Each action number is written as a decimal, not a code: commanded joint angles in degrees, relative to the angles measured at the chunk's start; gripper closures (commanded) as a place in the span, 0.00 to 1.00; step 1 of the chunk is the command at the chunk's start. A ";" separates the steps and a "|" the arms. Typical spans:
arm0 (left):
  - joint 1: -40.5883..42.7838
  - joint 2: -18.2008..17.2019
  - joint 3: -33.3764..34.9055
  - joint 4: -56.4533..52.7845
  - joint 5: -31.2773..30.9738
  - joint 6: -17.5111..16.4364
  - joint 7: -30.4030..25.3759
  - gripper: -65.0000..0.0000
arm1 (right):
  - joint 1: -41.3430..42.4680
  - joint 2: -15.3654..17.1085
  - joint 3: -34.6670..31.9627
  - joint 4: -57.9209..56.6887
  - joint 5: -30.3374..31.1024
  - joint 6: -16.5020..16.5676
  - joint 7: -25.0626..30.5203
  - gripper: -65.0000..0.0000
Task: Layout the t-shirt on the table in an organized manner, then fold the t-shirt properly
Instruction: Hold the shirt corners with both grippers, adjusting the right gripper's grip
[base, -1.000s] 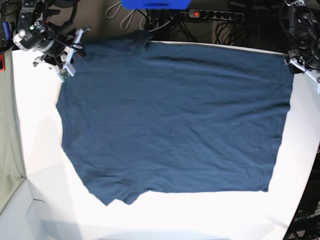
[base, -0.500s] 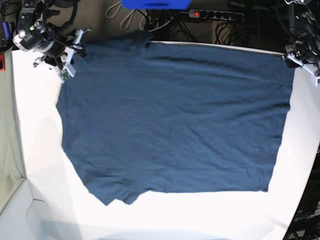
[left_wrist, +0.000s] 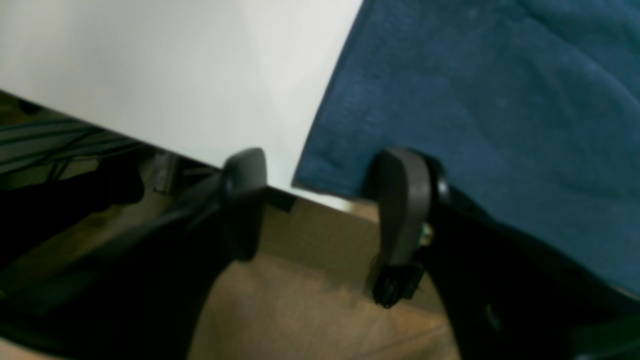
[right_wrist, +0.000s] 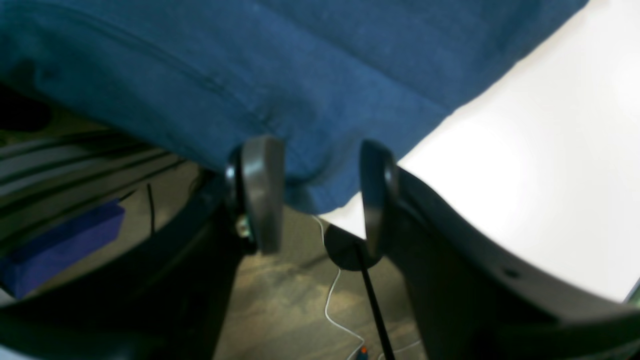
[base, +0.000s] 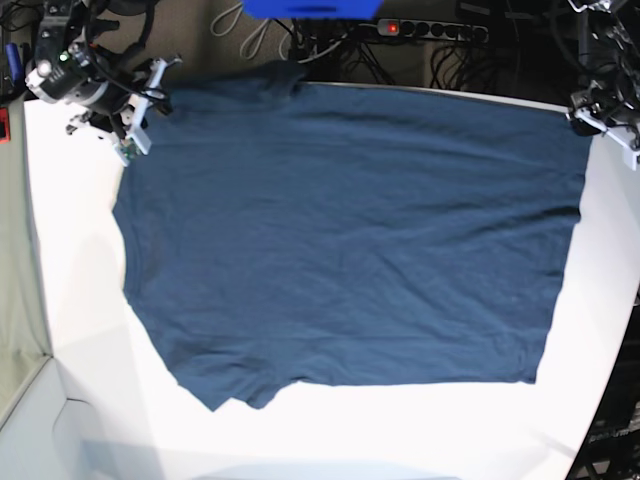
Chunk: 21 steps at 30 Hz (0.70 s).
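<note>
Navy cloth fills the base view: the t-shirt (base: 350, 230) lies spread flat on the white table (base: 80, 300), long axis running side to side, with the right gripper (base: 140, 100) at its far corner on one end and the left gripper (base: 600, 122) at the other. Left wrist view: jaws stand apart, astride the hem corner (one finger (left_wrist: 402, 200) against the cloth), nothing pinched. Right wrist view: jaws likewise parted, the sleeve edge hanging between them, not clamped.

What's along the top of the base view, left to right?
Right gripper → t-shirt → left gripper. All over the white table.
</note>
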 joint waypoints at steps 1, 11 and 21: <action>0.27 -0.50 -0.04 -0.04 0.39 -0.49 1.30 0.57 | 0.02 0.55 0.28 0.72 0.51 -0.05 0.76 0.60; 0.54 1.08 -0.04 0.48 0.39 -0.58 1.30 1.00 | -0.59 0.20 0.11 0.99 0.60 -0.05 0.23 0.59; 0.27 1.08 -0.04 0.57 0.39 -0.58 1.30 1.00 | -2.79 -3.41 -0.33 0.90 0.60 -0.05 0.23 0.59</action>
